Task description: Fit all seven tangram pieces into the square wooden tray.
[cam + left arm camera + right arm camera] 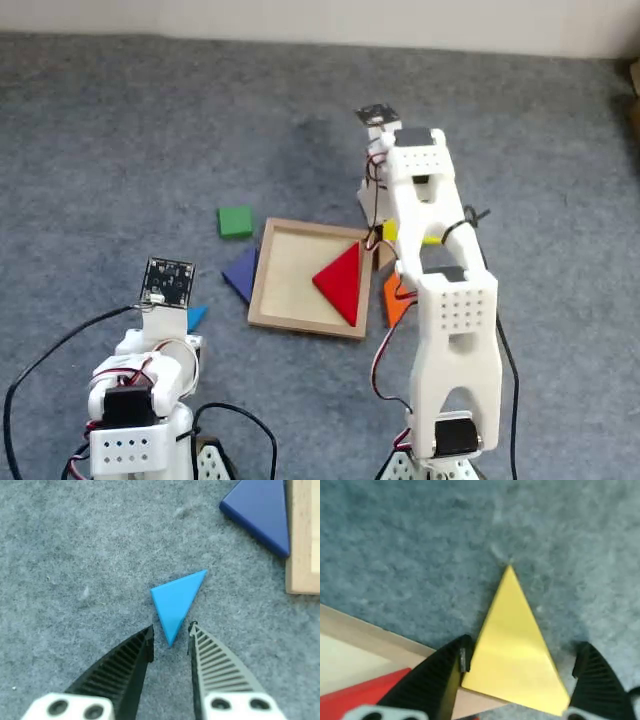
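The square wooden tray (300, 318) lies mid-table with a red triangle (342, 282) inside, toward its right side. My right gripper (522, 655) is open at the tray's far right corner. A yellow triangle (512, 645) lies between its fingers; one finger (462, 655) touches its edge, the other stands apart. The triangle's wide end lies against a wood-coloured piece beside the tray. My left gripper (171, 630) is open near the table's front left, with the tip of a light blue triangle (176, 603) between its fingertips. A dark blue piece (260, 510) lies against the tray's left edge (302, 540).
A green square (235, 221) sits on the carpet beyond the tray's far left corner. An orange piece (394, 298) lies right of the tray, partly under the right arm. Grey carpet stretches free at the far left and far right.
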Available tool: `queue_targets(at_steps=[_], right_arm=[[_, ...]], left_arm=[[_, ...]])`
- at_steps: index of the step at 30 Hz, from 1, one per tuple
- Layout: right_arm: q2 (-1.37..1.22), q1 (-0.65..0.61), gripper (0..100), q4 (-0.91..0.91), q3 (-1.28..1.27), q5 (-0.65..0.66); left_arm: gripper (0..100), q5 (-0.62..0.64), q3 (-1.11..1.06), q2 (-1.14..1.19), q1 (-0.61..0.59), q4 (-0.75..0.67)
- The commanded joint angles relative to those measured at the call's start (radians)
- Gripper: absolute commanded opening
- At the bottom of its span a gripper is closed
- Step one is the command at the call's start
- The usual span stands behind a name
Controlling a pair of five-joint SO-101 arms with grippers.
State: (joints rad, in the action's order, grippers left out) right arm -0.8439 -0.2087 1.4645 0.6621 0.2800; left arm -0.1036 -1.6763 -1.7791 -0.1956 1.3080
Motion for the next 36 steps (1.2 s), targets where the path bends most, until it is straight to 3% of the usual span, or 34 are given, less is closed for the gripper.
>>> queue_targets(at_steps=[1, 11, 17, 26, 36], right_arm=[[-0.016, 0.041, 31.7, 0.108, 0.125, 0.064], [-0.120, 0.048, 32.2, 0.291, 0.285, 0.206], [-0.122, 0.053, 43.7, 0.295, 0.283, 0.273], [-0.122, 0.097, 43.6, 0.297, 0.282, 0.423], [-0.119, 0.093, 43.6, 0.300, 0.229, 0.440]], left_arm=[[13, -0.009, -0.021, -0.010, 0.021, 0.008], [13, -0.009, -0.021, -0.010, 0.021, 0.008], [13, -0.009, -0.021, -0.010, 0.021, 0.008], [13, -0.009, -0.021, -0.010, 0.021, 0.008], [13, -0.009, -0.021, -0.010, 0.021, 0.008]])
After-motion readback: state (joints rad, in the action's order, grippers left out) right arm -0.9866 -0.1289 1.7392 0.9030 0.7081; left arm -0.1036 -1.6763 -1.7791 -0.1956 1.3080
